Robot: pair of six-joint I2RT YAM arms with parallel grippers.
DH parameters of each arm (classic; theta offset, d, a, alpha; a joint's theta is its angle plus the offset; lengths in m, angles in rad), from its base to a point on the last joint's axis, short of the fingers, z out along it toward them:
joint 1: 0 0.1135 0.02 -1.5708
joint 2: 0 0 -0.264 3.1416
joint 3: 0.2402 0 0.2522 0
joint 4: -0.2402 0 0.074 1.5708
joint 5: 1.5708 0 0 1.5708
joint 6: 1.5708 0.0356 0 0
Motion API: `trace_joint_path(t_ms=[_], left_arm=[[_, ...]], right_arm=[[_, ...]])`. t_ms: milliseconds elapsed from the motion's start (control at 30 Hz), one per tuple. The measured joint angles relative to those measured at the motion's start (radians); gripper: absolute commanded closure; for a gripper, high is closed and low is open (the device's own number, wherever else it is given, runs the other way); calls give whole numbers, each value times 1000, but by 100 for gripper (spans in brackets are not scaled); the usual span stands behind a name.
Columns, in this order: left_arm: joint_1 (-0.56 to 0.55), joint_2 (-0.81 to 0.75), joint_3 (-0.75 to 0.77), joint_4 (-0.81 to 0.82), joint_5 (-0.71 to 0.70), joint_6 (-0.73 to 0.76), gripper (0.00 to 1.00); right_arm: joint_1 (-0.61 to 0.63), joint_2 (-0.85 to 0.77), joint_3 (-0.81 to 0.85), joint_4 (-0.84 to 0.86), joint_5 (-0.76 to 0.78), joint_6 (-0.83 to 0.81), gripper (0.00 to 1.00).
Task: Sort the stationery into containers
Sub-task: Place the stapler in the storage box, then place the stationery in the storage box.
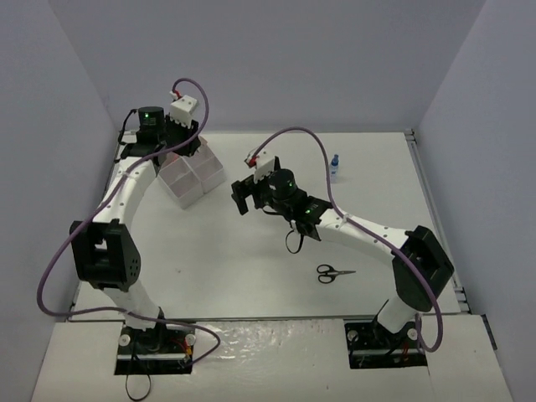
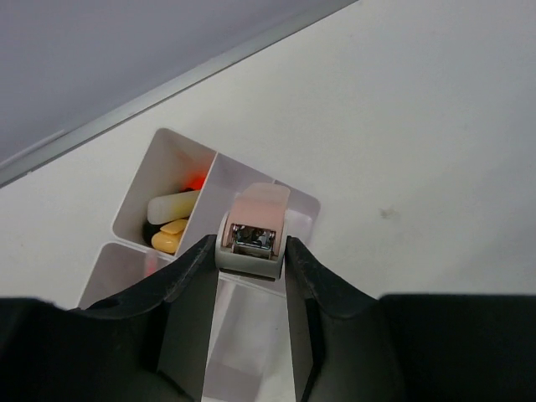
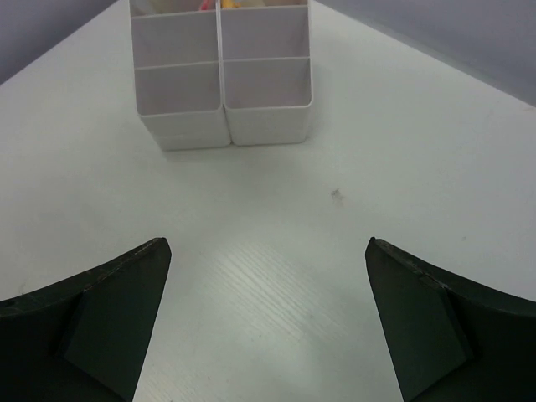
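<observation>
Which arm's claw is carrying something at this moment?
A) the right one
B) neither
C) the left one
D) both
C: the left gripper is clamped on a small pink-and-white item above the tray, while the right gripper gapes with nothing between its fingers.
</observation>
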Motion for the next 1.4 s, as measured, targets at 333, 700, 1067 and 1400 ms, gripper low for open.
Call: trace_joint_path(t_ms=[333, 700, 1067, 1400], left_arm=[[6, 209, 28, 70, -113, 171, 100], [5, 283, 28, 131, -116, 201, 88], [6, 274, 27, 137, -110, 177, 35], [6, 206, 86, 36, -53, 52, 32]], right_arm=[[-63, -166, -105, -31, 41, 27, 0], [-87, -213, -150, -68, 53, 42, 0], [-205, -253, -105, -248, 226, 99, 0], [-505, -69, 84, -357, 324, 200, 6]])
